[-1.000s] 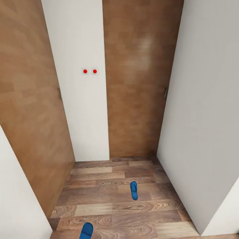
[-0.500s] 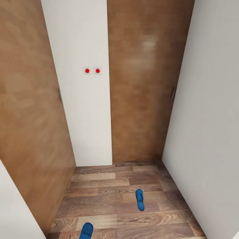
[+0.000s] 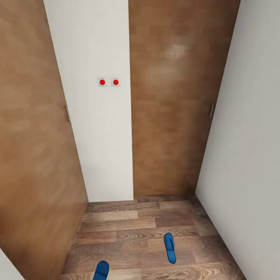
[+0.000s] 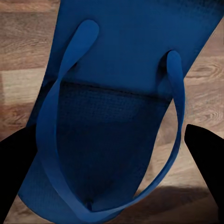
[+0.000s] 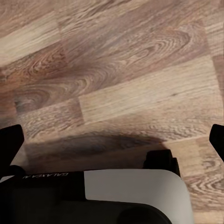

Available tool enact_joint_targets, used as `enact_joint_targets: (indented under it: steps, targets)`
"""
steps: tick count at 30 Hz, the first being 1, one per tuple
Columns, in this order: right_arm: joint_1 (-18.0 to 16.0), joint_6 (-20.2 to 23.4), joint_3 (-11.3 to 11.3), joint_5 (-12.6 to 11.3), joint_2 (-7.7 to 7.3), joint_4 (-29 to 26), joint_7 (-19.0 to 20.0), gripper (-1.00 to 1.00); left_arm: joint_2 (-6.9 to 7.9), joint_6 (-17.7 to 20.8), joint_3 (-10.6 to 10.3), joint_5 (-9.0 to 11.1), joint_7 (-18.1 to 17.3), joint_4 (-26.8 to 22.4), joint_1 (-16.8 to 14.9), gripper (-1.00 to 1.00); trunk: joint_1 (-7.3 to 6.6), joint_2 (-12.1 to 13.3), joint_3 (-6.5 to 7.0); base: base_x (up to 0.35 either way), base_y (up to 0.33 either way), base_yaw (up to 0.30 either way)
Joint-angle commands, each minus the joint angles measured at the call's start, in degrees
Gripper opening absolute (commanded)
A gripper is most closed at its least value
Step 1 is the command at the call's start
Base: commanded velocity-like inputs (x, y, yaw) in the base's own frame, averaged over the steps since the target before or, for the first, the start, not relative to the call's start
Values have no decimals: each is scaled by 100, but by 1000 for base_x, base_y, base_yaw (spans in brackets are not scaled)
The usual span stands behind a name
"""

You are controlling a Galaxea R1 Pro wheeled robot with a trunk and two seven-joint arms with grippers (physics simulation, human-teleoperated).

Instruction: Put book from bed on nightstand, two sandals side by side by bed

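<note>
A bright blue sandal point(image 3: 170, 247) lies flat on the wood-plank floor point(image 3: 124, 225) of a narrow passage, toward the lower right of the head view. The tip of a second blue sandal point(image 3: 101, 270) shows at that view's bottom edge. Seen close in the left wrist view, this sandal point(image 4: 116, 93) with its blue strap sits above the floor, and my left gripper point(image 4: 112, 154) is shut on it, one black finger at each side. My right gripper point(image 5: 114, 140) hangs open over bare planks. The book, the bed and the nightstand are out of view.
Brown wooden doors point(image 3: 171, 116) stand ahead and on the left point(image 3: 35, 155), each with a small handle. Between them is a white wall strip with two red-dotted switches point(image 3: 109, 82). A white wall point(image 3: 249, 155) closes the right side. Part of my own pale body point(image 5: 130, 191) shows under the right wrist.
The whole view has shifted as the camera moved: the loose sandal has slid lower and to the right in the picture. The held sandal keeps its place at the bottom edge.
</note>
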Motion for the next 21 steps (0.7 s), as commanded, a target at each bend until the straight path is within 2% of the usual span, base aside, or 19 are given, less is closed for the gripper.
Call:
enact_joint_targets:
  steps: [1,7,21]
  targets:
    - [-2,56,-29,-56,2,-4,33,100,1,-21,53,-54,-19,3,-6,-100,3,-3,-6,320,89,28]
    - [-2,57,-29,-58,1,-7,35,100,1,-21,53,-54,-19,3,-7,-100,3,-3,-21,314,111,111]
    - [-2,56,-29,-57,1,-10,41,100,1,-21,53,-54,-19,3,-5,-100,3,-3,-23,279,181,8]
